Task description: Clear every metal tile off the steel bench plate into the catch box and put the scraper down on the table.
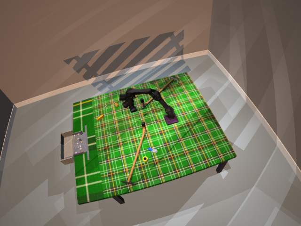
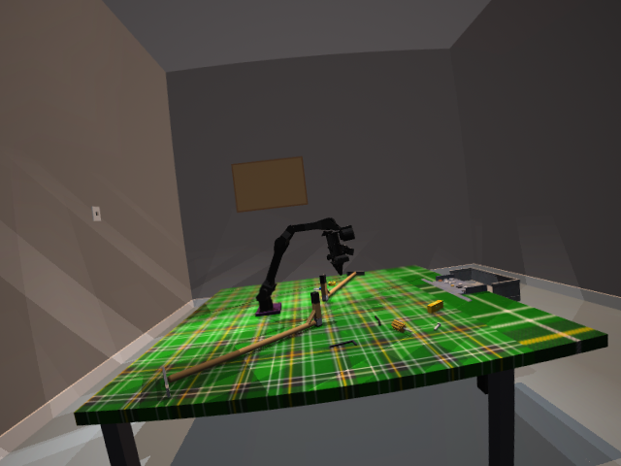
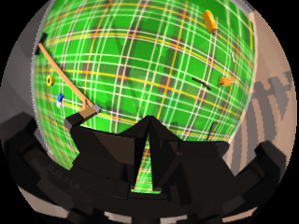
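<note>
My gripper [image 1: 132, 110] [image 2: 341, 272] [image 3: 149, 119] is shut and empty, in the air above the table. A long wooden-handled tool [image 1: 137, 155] [image 3: 63, 72] with a wide dark head lies on the near side in the top view, its black-ended upright grip nearest my gripper. A second long tool [image 1: 166, 84] [image 2: 241, 350], with a thin metal head that looks toothed, lies on the other side. Several small pale and orange tiles [image 1: 77, 143] are spread on the steel plate [image 1: 84, 138] [image 2: 453, 289]. The catch box [image 1: 62, 146] [image 2: 506, 289] adjoins the plate at the table edge; any tiles inside are not discernible.
A yellow block [image 1: 99, 117] [image 2: 435, 306] [image 3: 209, 21], an orange piece [image 1: 116, 104] [image 2: 398, 325] [image 3: 225, 81] and thin dark bars lie towards the back edge. A yellow ring and a blue-and-white piece [image 1: 152, 149] lie beside the near tool.
</note>
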### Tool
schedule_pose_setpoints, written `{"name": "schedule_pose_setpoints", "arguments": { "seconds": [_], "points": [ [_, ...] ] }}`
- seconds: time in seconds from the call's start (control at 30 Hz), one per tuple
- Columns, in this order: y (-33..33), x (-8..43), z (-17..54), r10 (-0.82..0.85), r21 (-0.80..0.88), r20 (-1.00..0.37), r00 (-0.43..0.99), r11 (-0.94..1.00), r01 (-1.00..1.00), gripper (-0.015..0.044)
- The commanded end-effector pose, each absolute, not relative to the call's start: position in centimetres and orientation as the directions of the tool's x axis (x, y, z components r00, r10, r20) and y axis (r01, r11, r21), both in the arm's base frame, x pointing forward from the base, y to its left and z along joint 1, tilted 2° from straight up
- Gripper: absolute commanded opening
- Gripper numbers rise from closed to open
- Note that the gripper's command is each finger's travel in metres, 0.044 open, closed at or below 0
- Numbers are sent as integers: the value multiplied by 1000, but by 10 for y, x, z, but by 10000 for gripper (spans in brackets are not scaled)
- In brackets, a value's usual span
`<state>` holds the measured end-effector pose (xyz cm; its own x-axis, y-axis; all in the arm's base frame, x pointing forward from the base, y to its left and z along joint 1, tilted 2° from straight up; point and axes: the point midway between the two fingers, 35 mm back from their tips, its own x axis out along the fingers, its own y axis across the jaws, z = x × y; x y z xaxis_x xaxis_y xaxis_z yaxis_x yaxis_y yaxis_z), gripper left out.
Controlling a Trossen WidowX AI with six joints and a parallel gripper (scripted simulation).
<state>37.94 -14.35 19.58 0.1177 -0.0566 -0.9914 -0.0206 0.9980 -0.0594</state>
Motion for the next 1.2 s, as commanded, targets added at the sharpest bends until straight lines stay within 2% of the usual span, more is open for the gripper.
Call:
{"name": "schedule_pose_setpoints", "arguments": {
  "seconds": [0.0, 1.17],
  "points": [
    [-123, 395, 192, -49, -55, -990, 129, 997, -46, 0],
    [62, 456, 173, 24, -35, -977, 210, 961, -275, 0]
  ]
}}
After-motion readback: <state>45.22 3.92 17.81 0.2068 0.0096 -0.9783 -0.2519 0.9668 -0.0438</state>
